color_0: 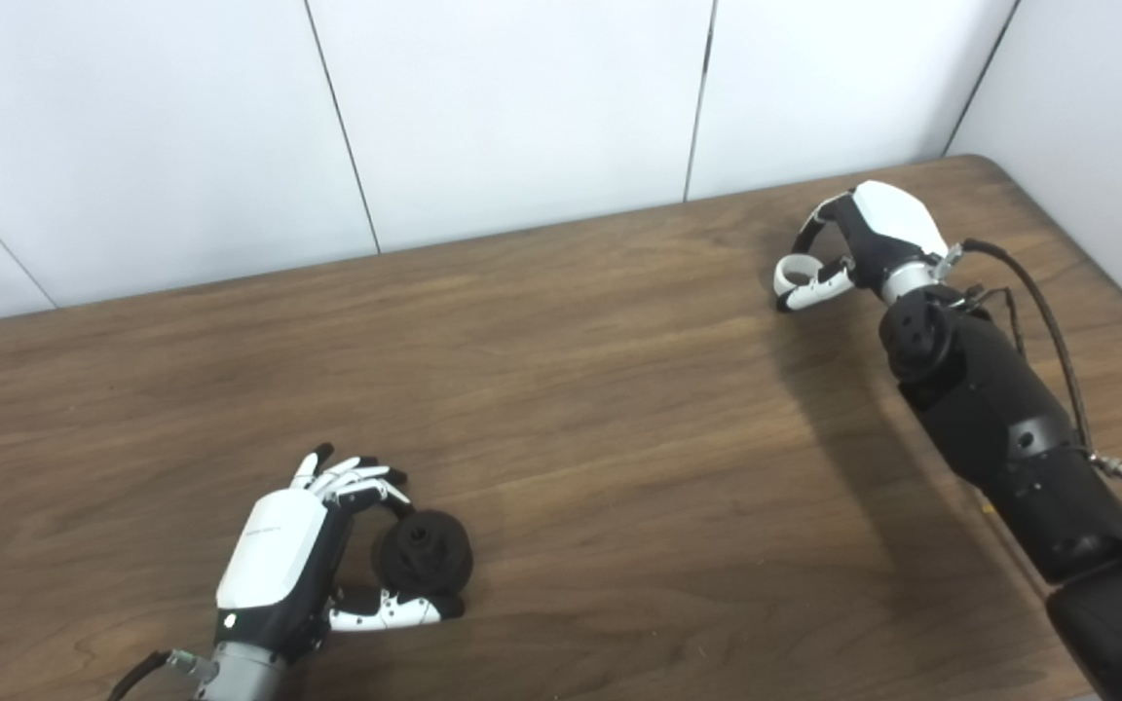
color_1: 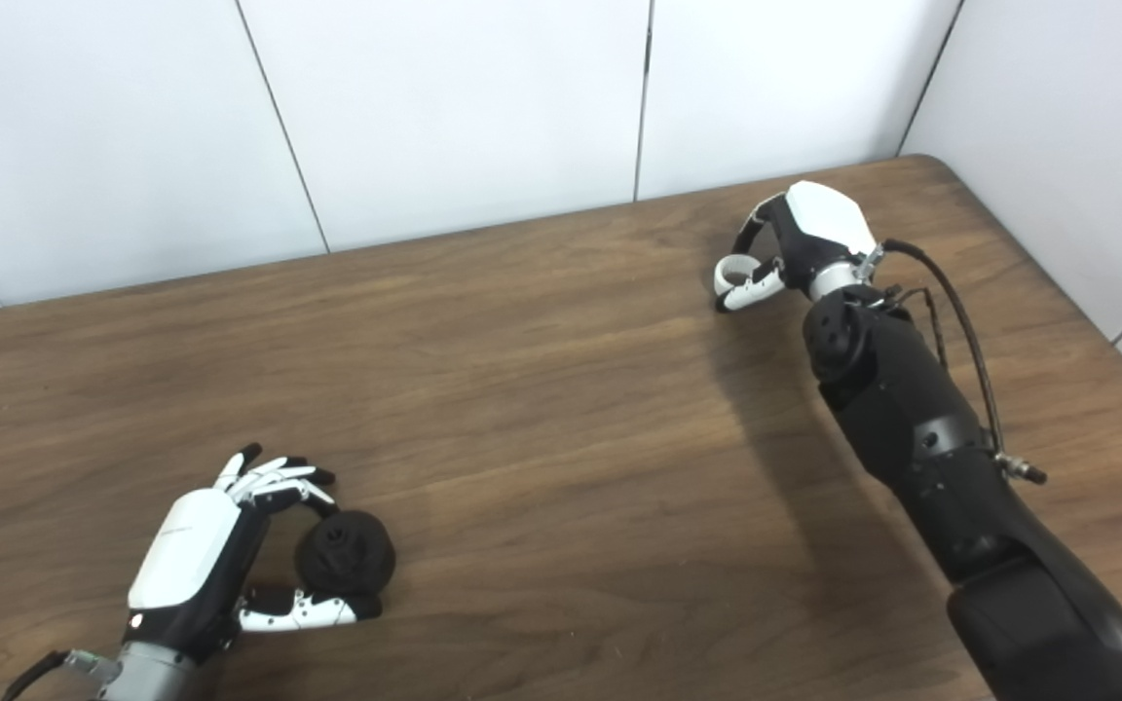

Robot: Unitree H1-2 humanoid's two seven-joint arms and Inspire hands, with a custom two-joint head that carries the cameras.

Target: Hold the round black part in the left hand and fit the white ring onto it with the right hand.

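Both hands [color_0: 313,545] [color_0: 853,248] on separate parts.

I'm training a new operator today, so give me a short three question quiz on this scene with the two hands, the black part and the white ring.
1. True or false: the white ring is already fitted on the round black part.
2. Which hand is at the round black part? A) left hand B) right hand C) neither
3. Fill in: the white ring is near the table's ____ right corner, far or near?

Key
1. False; they lie far apart, at opposite sides of the table.
2. A; its fingers and thumb curl around the part.
3. Far, between the right hand's fingers and thumb.
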